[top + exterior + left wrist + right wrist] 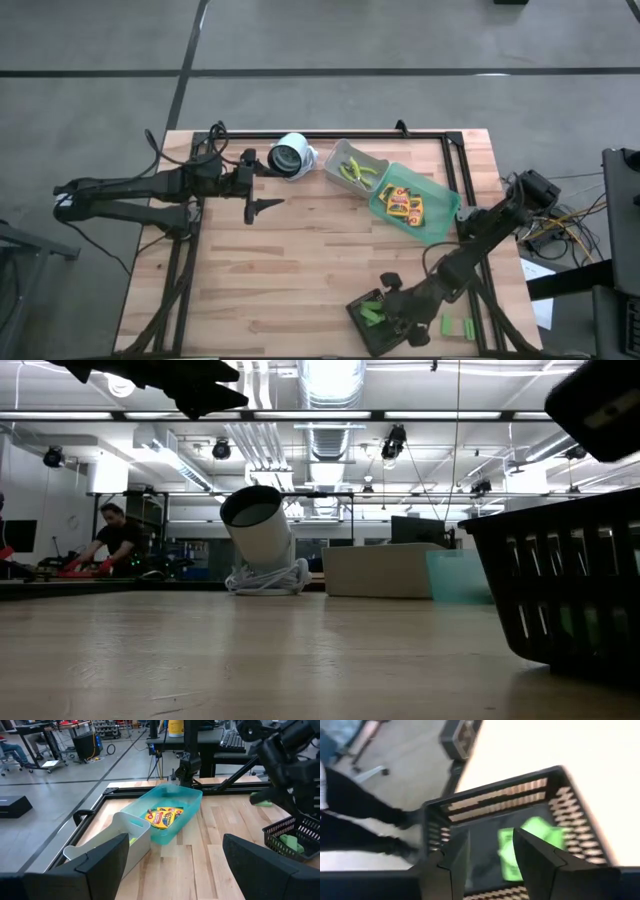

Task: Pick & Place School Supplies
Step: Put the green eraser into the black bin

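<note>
Looking down, the right hand (385, 312) is seen over the dark tray (362, 325) at the surface's (300, 250) near edge, green blocks (372, 314) inside it; two more blocks (457, 327) lie beside it. Yellow packs (404, 204) are held in the green bin (440, 225), scissors (357, 172) in the grey bin (335, 160). The left hand (268, 205) is parked near a white lamp (290, 156). In the low view, the tray (560, 590) is seen at right. From the left wrist, fingers (100, 857) are spread apart. From the right wrist, fingers (540, 860) are parted, gripping nothing, above blocks (507, 852).
</note>
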Controlling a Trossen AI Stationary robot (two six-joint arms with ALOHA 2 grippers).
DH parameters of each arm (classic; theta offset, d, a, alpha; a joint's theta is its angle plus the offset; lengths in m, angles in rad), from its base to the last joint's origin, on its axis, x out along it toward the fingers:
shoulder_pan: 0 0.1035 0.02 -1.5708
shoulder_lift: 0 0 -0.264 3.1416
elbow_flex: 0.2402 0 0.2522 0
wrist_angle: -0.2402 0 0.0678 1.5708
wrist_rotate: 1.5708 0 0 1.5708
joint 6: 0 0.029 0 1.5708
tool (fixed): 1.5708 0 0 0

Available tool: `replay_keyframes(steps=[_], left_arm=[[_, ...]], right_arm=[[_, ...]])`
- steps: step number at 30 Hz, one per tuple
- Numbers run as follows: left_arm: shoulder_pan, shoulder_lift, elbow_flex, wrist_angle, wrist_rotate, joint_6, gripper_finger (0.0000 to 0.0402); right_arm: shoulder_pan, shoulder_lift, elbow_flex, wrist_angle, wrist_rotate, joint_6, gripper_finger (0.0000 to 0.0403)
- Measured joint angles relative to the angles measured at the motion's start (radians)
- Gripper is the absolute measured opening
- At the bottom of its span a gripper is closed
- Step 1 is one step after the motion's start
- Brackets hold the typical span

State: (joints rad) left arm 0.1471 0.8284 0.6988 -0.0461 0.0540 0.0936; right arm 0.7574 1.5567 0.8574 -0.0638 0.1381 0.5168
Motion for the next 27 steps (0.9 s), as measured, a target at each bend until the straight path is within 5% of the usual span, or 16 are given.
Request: replay_keyframes(steps=[11,27], left_arm=[[0.0,0.0,0.0,0.0,0.0,0.0,0.0328],[0.0,0.0,0.0,0.0,0.0,0.0,0.0328]], right_arm=[[0.002,-0.246,-0.001,-0.315,0.177,0.05,0.0141],[0.002,-0.49,-0.001,-0.628,0.258,0.589,0.0134]])
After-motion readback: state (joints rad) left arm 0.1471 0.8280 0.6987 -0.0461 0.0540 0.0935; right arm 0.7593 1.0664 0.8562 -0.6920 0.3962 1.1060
